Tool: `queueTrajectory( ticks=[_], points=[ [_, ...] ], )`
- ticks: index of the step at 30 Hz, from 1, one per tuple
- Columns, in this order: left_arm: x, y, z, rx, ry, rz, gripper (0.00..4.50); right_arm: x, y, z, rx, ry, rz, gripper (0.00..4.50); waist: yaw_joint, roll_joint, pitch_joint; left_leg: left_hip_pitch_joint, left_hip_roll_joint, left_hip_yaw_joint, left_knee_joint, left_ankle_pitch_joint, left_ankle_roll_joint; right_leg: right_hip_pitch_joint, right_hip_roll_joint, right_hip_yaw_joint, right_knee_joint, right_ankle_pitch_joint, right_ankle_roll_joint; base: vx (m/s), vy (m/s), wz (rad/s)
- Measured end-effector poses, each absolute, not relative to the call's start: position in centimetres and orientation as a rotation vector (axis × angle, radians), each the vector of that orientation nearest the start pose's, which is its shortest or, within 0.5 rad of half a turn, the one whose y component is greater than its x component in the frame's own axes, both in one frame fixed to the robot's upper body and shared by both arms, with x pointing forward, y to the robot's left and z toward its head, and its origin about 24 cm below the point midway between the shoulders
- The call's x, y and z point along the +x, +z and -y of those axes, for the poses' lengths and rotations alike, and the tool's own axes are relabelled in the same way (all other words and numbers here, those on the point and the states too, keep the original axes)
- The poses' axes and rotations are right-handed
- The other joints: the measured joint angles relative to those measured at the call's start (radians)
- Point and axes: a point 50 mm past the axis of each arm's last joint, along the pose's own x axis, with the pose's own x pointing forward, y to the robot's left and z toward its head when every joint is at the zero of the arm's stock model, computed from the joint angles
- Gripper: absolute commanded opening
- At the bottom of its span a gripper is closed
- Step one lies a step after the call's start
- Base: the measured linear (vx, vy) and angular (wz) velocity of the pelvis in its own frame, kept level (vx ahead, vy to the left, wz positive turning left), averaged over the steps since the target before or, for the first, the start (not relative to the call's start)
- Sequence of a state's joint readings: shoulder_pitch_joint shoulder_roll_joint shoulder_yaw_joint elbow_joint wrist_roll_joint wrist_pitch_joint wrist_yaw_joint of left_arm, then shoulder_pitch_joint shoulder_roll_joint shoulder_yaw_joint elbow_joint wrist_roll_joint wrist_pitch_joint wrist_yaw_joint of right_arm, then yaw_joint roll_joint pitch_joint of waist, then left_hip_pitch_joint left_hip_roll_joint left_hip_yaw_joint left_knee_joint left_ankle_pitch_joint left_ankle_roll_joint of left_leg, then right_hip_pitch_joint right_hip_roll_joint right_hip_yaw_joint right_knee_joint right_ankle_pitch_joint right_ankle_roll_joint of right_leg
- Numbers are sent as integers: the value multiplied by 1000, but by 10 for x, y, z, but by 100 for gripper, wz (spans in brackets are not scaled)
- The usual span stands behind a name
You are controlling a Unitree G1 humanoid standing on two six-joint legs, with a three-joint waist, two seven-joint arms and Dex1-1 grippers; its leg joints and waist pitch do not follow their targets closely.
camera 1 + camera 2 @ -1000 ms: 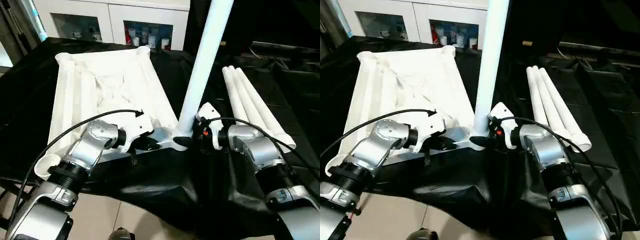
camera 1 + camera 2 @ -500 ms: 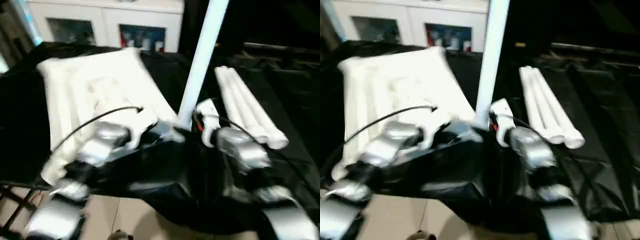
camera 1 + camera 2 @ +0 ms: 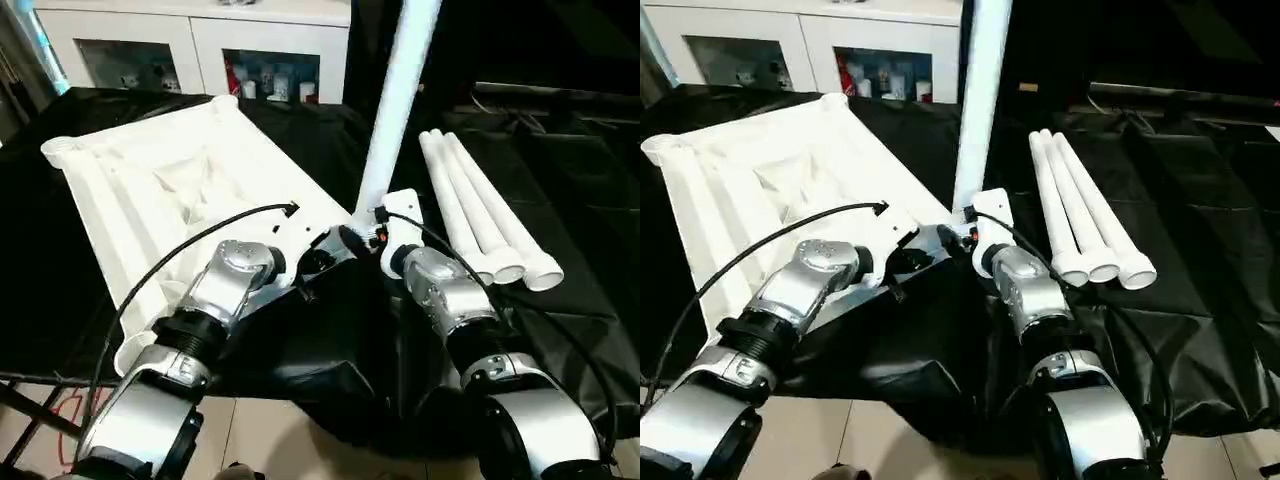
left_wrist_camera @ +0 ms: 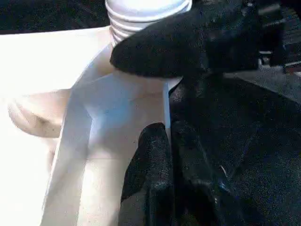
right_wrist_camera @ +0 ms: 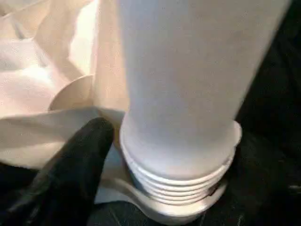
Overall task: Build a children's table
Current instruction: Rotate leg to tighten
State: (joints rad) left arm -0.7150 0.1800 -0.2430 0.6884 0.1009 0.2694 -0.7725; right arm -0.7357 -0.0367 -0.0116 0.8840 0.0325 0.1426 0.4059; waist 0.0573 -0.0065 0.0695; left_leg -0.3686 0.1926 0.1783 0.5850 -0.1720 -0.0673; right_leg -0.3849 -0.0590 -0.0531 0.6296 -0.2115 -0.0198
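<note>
While the right gripper (image 3: pixel 362 238) gapes, one leg (image 3: pixel 395 100) seemingly in the tabletop (image 3: pixel 160 190) socket, left gripper (image 3: pixel 312 264) closed.

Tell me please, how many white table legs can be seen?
4. One leg stands upright in the corner socket of the tabletop, between the two grippers. Three loose legs lie side by side on the black cloth, on the robot's right. None seems hidden.

Bright overhead light, glare (white plastic)
</note>
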Motion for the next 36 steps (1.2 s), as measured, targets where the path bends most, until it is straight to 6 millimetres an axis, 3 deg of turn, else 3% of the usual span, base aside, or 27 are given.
queueTrajectory(
  ticks=[6, 15, 18, 29, 36],
  points=[
    [337, 58, -97, 409, -1082, -396, 0, 352, 47, 111, -86, 727, -324, 401, 19, 10, 0, -4, 0, 0, 1, 1, 3, 0, 0, -2, -5, 0, 0, 0, 0, 0],
    [320, 57, -108, 439, -1245, -398, 0, 331, 50, 139, -159, 995, -360, 401, 44, 11, 0, -6, 1, 0, 2, 1, 3, -1, 0, -2, -5, 0, 0, 0, 0, 0],
    [316, 57, -111, 441, -1276, -405, 0, 326, 51, 141, -149, 1047, -370, 401, 43, 11, 0, -5, 1, 0, 2, 1, 3, -1, 0, -2, -4, 0, 0, 0, 0, 0],
    [311, 57, -119, 432, -1301, -418, 0, 323, 51, 136, -122, 1107, -369, 307, 34, 10, 0, -5, 1, 0, 3, 1, 3, -1, 0, -2, -3, 0, 0, 0, 0, 0],
    [310, 57, -120, 428, -1301, -420, 0, 321, 51, 132, -118, 1117, -368, 283, 35, 10, 0, -5, 1, 0, 3, 1, 3, -1, 0, -2, -3, 0, 0, 0, 0, 0]
  ],
)
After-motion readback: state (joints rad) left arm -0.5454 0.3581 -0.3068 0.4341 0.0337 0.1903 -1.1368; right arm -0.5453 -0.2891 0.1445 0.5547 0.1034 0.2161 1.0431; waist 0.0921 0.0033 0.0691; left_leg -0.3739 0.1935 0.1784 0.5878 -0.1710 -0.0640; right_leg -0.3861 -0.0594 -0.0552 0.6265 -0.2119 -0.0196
